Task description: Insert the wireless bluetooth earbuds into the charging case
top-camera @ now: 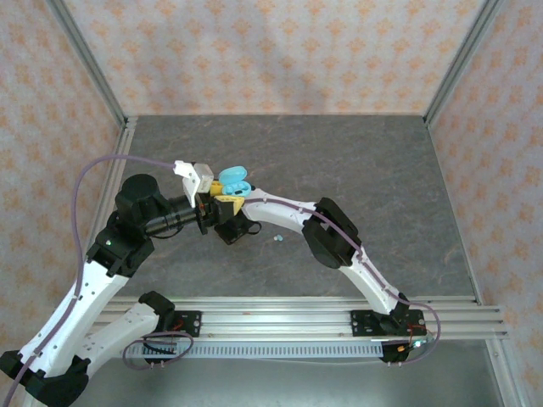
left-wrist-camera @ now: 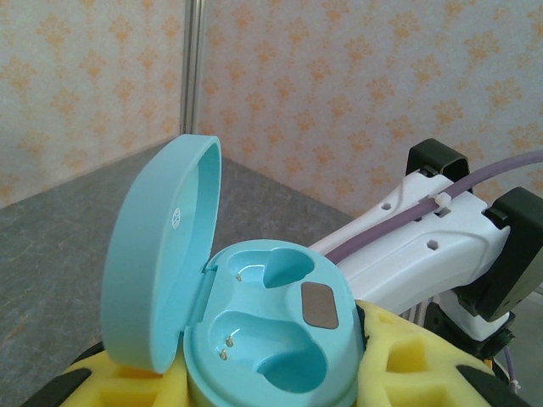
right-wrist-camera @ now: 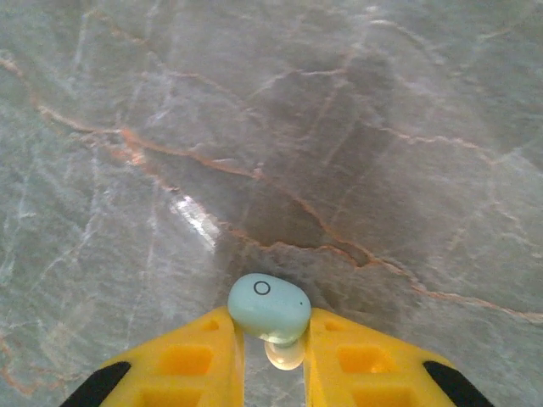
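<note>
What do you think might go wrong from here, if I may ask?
The right claw pinches the light teal earbud only at its fingertips, so it may twist or slip out. The left claw grips the open teal charging case by its base; pressing in could tip it or knock the lid. A second earbud lies loose on the table near the right arm and could be swept away.

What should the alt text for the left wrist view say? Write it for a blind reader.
An open light teal charging case sits clamped between the left gripper's yellow foam pads, lid hinged up at left and both earbud wells empty. Behind it stretches the right arm's white link with a purple cable, against patterned walls.
</note>
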Motion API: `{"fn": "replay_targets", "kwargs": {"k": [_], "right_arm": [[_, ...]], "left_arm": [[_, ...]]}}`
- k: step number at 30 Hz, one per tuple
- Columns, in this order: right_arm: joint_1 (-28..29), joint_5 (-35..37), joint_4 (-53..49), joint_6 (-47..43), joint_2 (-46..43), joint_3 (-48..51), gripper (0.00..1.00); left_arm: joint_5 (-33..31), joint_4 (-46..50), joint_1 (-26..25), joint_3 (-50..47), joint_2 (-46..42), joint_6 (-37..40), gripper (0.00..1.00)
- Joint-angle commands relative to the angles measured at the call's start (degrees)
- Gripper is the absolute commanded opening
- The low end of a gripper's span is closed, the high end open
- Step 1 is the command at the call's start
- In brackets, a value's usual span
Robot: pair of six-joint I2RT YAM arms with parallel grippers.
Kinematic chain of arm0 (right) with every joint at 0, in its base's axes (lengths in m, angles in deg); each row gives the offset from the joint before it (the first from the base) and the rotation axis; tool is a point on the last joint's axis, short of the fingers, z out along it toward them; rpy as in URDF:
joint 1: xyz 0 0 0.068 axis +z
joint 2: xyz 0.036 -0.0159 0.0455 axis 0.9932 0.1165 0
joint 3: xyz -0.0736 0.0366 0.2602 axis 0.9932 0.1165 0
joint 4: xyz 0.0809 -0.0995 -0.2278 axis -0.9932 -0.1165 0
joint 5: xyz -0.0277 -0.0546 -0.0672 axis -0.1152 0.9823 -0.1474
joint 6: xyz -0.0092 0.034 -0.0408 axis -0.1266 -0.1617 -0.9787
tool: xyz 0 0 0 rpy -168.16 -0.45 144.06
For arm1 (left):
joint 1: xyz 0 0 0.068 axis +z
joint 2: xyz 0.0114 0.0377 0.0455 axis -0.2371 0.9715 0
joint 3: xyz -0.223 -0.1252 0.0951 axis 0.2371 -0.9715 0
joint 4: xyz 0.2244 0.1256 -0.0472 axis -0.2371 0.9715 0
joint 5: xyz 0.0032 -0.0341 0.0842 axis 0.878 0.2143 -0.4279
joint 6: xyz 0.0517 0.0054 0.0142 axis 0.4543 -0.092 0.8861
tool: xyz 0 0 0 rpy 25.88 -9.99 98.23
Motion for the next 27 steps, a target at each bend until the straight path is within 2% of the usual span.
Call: {"fn": "replay_targets", "kwargs": {"k": [1, 8, 16, 23, 27], "right_arm": [[-2.2, 5.9, -1.4, 7.4, -3.9, 3.1, 0.22], [-10.4, 9.8, 7.3, 21.4, -18.3, 22.4, 0.19], [-23.9, 9.9, 12.4, 30.0, -30.9, 43.0, 0.19], [-29.3, 3.7, 12.2, 30.9, -30.4, 47.3, 0.22], [-29.7, 0.5, 12.4, 31.4, -30.6, 47.0, 0.31]], "left_arm": [[-0.9, -0.6, 0.5, -0.1, -0.4, -0.4, 0.03], [-0.3, -1.6, 0.5, 0.1, 0.7, -0.5, 0.03], [0.5, -2.7, 0.5, 0.1, 1.8, -0.4, 0.03], [0.9, -2.9, 0.5, 0.1, 2.3, -0.2, 0.03], [0.9, -2.9, 0.5, 0.0, 2.4, 0.0, 0.03]]}}
